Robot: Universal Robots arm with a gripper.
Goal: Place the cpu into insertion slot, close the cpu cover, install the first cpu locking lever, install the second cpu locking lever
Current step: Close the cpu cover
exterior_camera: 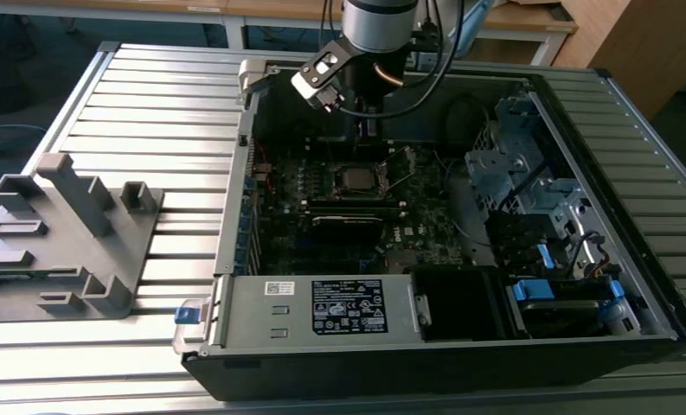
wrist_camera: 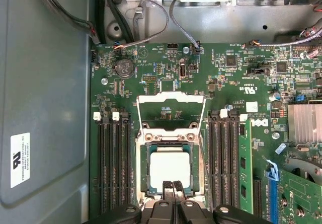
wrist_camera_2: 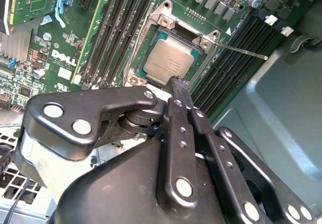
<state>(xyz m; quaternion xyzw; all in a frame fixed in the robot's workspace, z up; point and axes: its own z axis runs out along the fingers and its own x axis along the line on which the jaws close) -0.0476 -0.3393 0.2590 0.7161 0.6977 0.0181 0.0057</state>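
The cpu (wrist_camera: 170, 167) is a flat square chip with a pale, dull metal top. It lies seated in the insertion slot (wrist_camera: 145, 169), a dark square socket with a thin silvery rim near the middle of the circuit board (wrist_camera: 151, 63). The cpu cover (wrist_camera: 171, 98), a thin silvery frame with a window, is swung open on the socket's side toward the coin battery (wrist_camera: 124, 68), so the chip is uncovered. The gripper (wrist_camera_2: 179, 83) has its two black fingers pressed together with nothing between them, and the tips hover in the air above the chip, clear of it. Long black memory slots (wrist_camera: 113, 168) flank the socket on two sides. In the second wrist view a thin metal locking lever (wrist_camera_2: 241, 50) sticks out from a socket corner and slants over one bank of slots. A finned heat sink (wrist_camera: 304, 123) sits toward one board edge, and grey cables (wrist_camera: 151, 12) hang beyond the edge past the battery. In the exterior view the board lies in an open computer case (exterior_camera: 221, 259) on a ribbed metal table (exterior_camera: 146, 86). A grey fixture (exterior_camera: 66, 233) stands near the table's edge at the exterior view's left. The chip lies flat, metal face up. Being square it has no long side, and its edges run parallel with the memory slots.
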